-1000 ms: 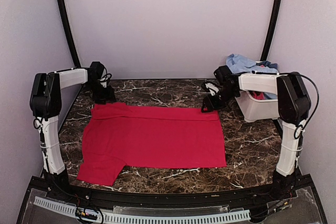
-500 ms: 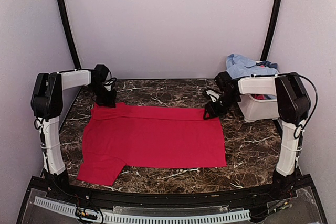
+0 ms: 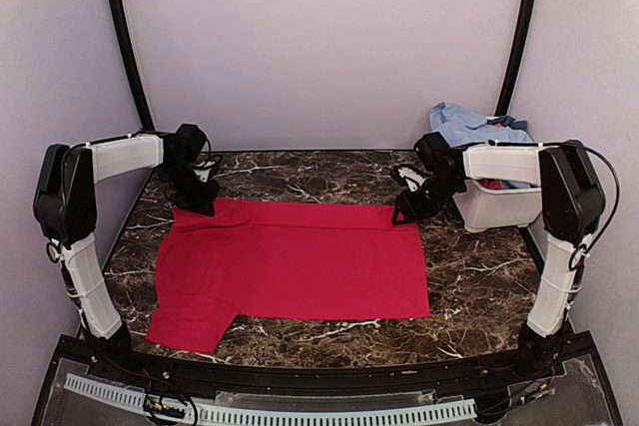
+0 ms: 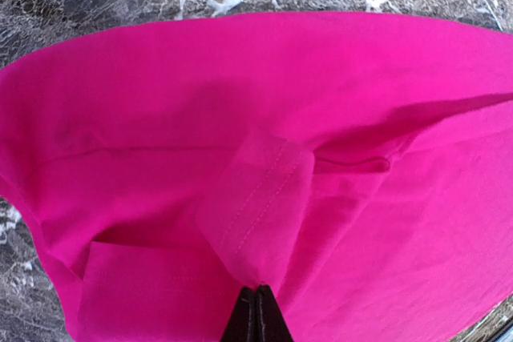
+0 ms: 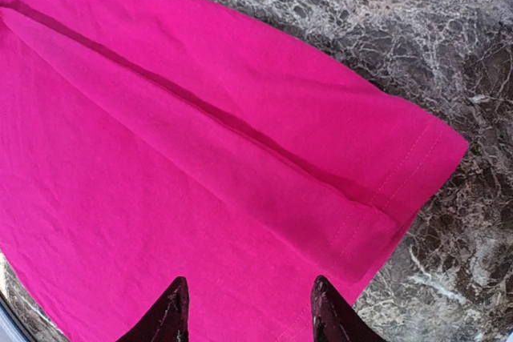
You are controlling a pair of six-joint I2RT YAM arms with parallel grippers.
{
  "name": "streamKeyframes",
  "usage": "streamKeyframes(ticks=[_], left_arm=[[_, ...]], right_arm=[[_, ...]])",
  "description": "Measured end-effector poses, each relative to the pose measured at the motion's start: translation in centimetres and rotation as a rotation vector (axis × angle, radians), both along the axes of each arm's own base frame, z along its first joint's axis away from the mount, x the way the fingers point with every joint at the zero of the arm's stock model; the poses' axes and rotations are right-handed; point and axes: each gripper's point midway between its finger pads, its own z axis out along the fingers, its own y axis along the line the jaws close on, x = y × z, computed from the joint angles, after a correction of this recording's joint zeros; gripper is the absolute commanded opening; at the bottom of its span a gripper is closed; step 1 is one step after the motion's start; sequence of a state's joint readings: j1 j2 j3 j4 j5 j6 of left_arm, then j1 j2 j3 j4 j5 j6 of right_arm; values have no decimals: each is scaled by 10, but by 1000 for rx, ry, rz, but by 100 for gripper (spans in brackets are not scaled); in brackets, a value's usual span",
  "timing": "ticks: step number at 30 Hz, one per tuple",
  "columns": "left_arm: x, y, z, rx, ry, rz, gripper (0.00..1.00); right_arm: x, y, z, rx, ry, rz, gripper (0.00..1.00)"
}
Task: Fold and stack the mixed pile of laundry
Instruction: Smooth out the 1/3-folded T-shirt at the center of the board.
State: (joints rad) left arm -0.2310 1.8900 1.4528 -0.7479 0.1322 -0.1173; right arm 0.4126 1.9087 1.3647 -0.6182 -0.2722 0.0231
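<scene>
On the dark marble-patterned table (image 3: 469, 276), the red short-sleeved cloth T-shirt (image 3: 300, 261) lies spread flat at centre; a crumpled light-blue shirt (image 3: 464, 122) lies heaped on the white rectangular plastic tub (image 3: 494, 207) at the right rear. The left claw (image 4: 256, 314) is pressed together on a small raised fold at the garment's far-left corner, while the right claw (image 5: 250, 310) stands spread astride the far-right hem corner. Risk: if the left side lifts before the right closes, the far edge will likely drag askew and wrinkle, and so shallow a pinch may slip free.
</scene>
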Motion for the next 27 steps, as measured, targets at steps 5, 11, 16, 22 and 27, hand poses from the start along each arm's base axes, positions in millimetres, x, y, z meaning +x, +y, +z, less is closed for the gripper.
streamKeyframes(ticks=[5, 11, 16, 22, 27], left_arm=[[-24, -4, 14, 21, -21, -62, 0], [-59, -19, -1, 93, 24, -174, 10], [-83, -29, -9, 161, 72, -254, 46], [-81, -25, 10, 170, 15, -218, 61], [-53, -30, 41, 92, -96, -151, 61]], right_arm=[[1, 0, 18, 12, -31, -6, 52], [9, 1, 31, 13, -61, -9, 52], [24, 5, 48, 16, -105, -7, 52], [46, 15, 51, 19, -130, 4, 49], [62, 22, 29, 1, -105, 21, 47]])
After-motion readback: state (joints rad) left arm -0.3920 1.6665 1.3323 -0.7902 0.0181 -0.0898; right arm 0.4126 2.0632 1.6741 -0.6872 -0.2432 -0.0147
